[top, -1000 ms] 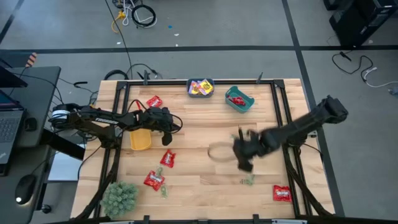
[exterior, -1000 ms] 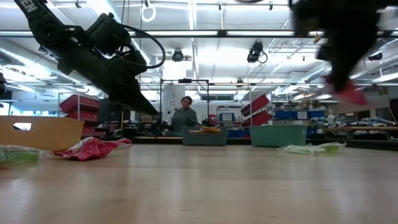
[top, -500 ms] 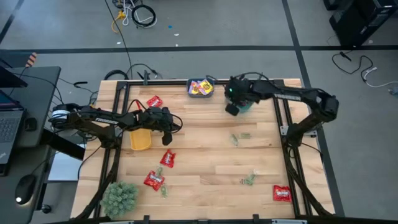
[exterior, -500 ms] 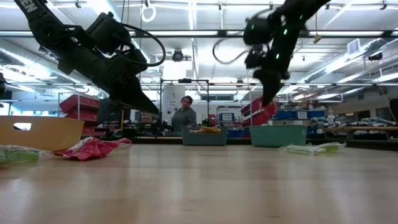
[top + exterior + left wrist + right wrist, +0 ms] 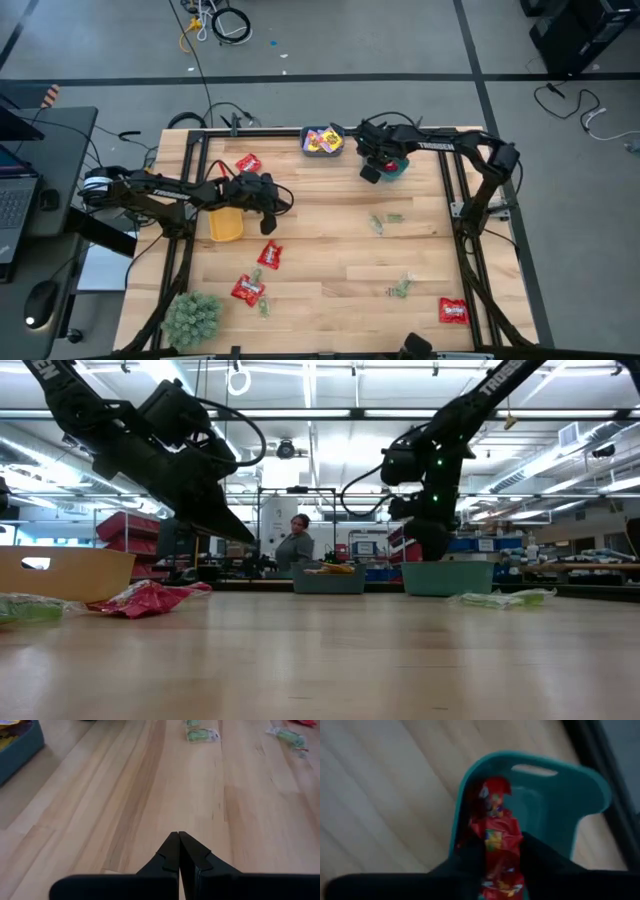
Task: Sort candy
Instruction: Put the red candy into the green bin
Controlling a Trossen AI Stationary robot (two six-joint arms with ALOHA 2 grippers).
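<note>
Overhead, right claw (image 5: 372, 166) hangs above teal bin (image 5: 398, 167) at tabletop's far edge; red packet (image 5: 495, 847) lies between its fingers, long axis in line with them, bin directly beneath. Whether fingers grip or have loosened: cannot tell. Left claw (image 5: 178, 851) pressed together, empty, near yellow bin (image 5: 225, 224). Pale planked wood tabletop (image 5: 330, 250); smooth plastic bin; crinkly glossy wrapper. Other candy (image 5: 250, 290) scattered toward near edge.

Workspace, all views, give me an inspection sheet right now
Surface: wooden table, bare in the middle.
Job's things: red packets and green pieces loose; one red packet between the right fingers over the teal bin.
Clutter: plant ball, yellow bin.
Grippers: left gripper shut, empty; right gripper at the teal bin.
Cables: coil on floor.
Surroundings: a person behind the table.
</note>
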